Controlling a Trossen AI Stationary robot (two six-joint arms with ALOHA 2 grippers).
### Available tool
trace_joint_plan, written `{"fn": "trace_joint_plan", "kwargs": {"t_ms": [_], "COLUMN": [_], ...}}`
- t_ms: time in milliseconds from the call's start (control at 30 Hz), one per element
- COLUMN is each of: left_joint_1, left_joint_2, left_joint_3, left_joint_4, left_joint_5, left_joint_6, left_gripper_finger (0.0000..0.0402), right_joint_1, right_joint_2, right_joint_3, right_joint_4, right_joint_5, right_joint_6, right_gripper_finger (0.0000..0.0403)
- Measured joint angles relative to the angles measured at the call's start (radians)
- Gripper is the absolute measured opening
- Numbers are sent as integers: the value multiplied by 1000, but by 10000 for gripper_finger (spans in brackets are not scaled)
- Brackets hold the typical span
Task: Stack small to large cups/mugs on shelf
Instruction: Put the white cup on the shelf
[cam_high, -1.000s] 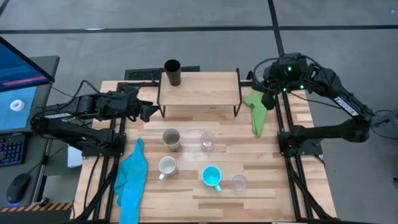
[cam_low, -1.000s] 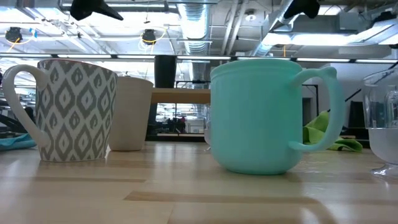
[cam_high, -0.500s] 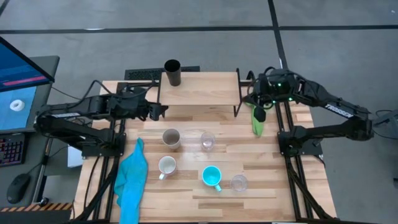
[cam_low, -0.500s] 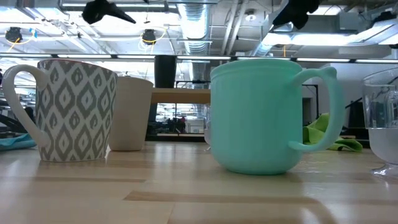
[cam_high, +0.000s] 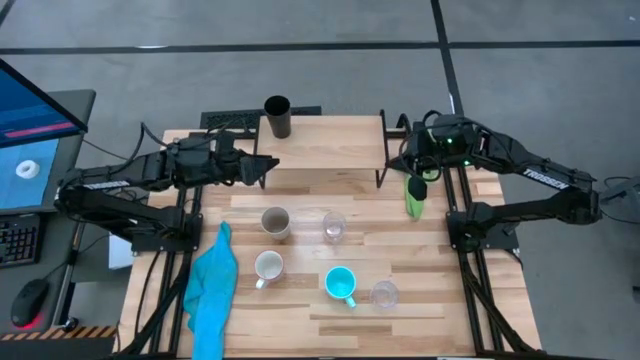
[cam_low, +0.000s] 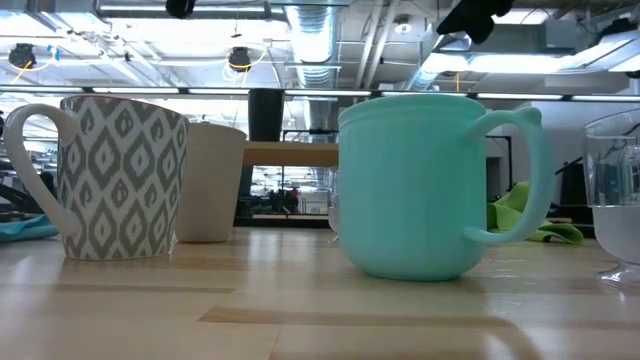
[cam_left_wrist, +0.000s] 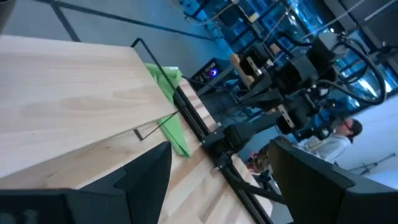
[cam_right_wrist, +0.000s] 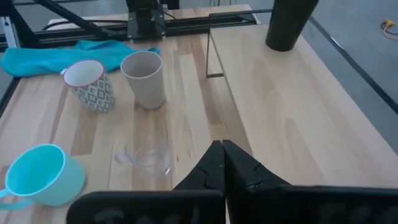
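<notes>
Nearest on the slatted wooden table (cam_high: 300, 300) stand a cyan handled mug (cam_high: 341, 284), a clear glass (cam_high: 384, 294) and a white patterned mug (cam_high: 268, 267), then a beige-grey cup (cam_high: 275, 221). On the low light-wood shelf (cam_high: 330, 140) stands a black tumbler (cam_high: 277, 116). The left end effector (cam_high: 262, 170) is spread wide and empty; the right end effector (cam_right_wrist: 222, 163) is pinched closed. Best to descend squarely over a cup.

Low view: cyan mug (cam_low: 430, 190) blocks most of the shelf (cam_low: 290, 153); the clear glass (cam_low: 618, 195) is cut off at the frame's edge.
</notes>
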Motion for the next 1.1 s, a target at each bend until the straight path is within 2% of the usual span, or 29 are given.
{"fn": "trace_joint_plan", "kwargs": {"t_ms": [133,300,567,900,1100], "left_joint_1": [0,0,0,-1,-1], "left_joint_2": [0,0,0,-23,-54], "left_joint_3": [0,0,0,0,0], "left_joint_4": [-4,-5,-47,-187,-304], "left_joint_5": [49,101,141,272,288], "left_joint_6": [34,85,198,242,261], "left_gripper_finger": [261,261,261,261,261], "right_joint_1": [26,73,180,297,362], "right_joint_2": [1,11,109,306,394], "right_joint_3": [0,0,1,128,214], "right_joint_4": [15,115,277,269,84], "right_joint_5": [0,0,48,209,275], "right_joint_6": [15,106,210,269,350], "right_gripper_finger": [15,11,14,19,30]}}
